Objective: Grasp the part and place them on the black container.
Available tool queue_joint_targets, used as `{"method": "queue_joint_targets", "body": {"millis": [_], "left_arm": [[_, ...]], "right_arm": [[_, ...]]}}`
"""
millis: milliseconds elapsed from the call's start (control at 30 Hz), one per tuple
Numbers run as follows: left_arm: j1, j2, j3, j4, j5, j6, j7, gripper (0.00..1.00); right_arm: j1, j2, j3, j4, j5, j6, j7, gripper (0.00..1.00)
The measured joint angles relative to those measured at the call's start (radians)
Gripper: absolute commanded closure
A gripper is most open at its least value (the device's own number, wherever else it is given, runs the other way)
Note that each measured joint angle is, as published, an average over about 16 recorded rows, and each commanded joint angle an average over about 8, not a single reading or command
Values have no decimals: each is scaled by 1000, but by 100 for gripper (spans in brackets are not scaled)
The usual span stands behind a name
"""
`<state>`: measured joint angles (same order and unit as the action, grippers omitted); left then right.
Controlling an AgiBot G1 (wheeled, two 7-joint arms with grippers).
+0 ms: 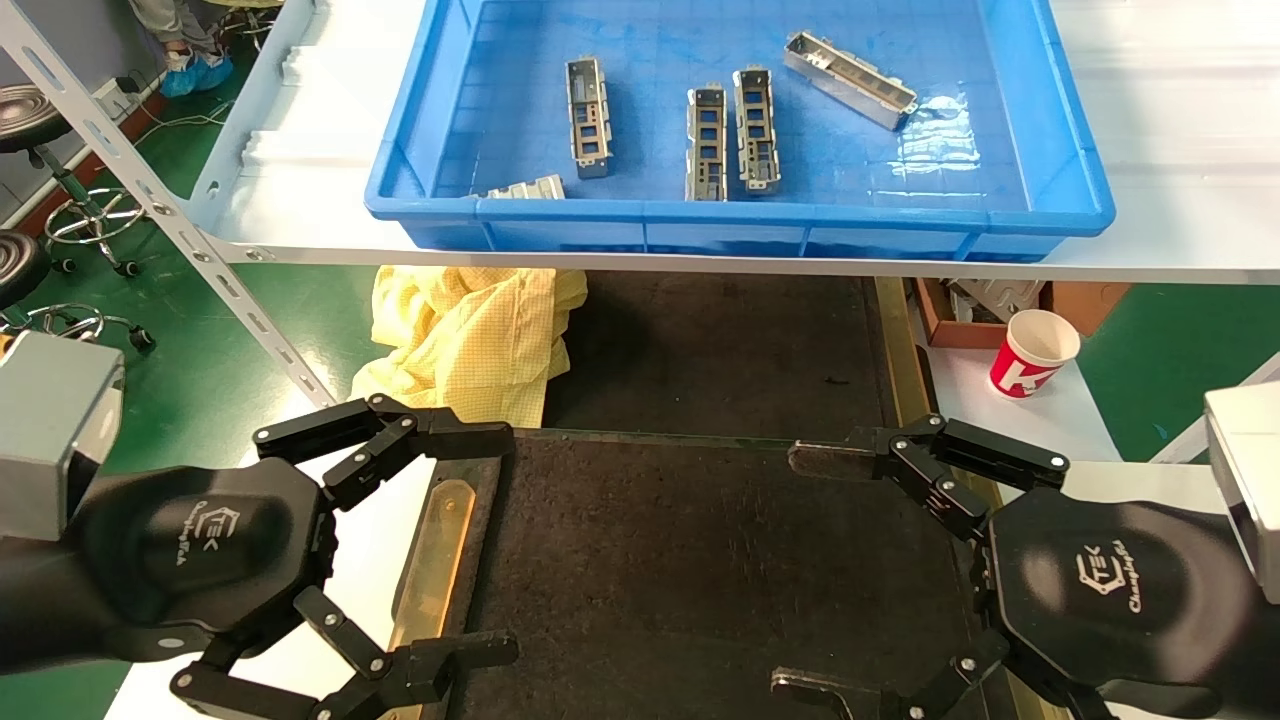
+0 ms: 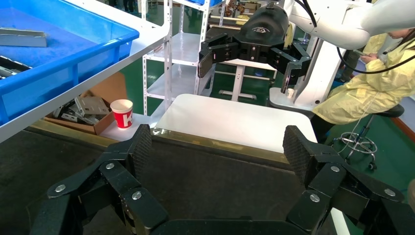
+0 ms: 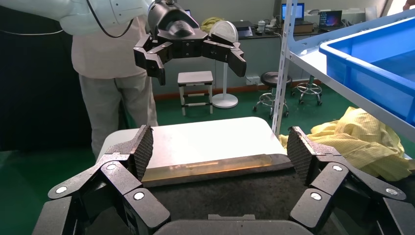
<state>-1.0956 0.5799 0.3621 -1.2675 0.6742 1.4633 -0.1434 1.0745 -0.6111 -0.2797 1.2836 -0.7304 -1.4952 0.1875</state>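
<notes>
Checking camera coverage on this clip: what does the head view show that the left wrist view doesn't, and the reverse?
Only the head view shows all the parts lying in the blue bin, plus the yellow cloth. Only the left wrist view shows a seated person in yellow and white shelving in the background. Both show the open left gripper, the open right gripper, the black container and the red paper cup.

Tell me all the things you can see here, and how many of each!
parts: five, grey metal, inside the blue bin
blue bin: one, blue, on the white shelf
white shelf: one, above the black container
black container: one flat tray, below, between the grippers
yellow cloth: one, crumpled under the shelf
paper cup: one, red and white, right of the container
stools: two, far left
left gripper: black, open, over the container's left edge
right gripper: black, open, over its right edge
</notes>
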Motion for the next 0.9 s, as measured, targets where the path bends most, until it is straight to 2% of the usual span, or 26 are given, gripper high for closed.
{"method": "queue_joint_targets", "body": {"millis": [300,333,567,600,900], "left_arm": [[0,0,0,0,0,0,0,0],[0,0,0,0,0,0,0,6],[0,0,0,0,0,0,0,94],[0,0,0,0,0,0,0,100],[0,0,0,0,0,0,0,100]], "right_arm": [[0,0,0,0,0,0,0,0],[0,0,0,0,0,0,0,0],[0,0,0,0,0,0,0,0],[0,0,0,0,0,0,0,0],[0,0,0,0,0,0,0,0]]}}
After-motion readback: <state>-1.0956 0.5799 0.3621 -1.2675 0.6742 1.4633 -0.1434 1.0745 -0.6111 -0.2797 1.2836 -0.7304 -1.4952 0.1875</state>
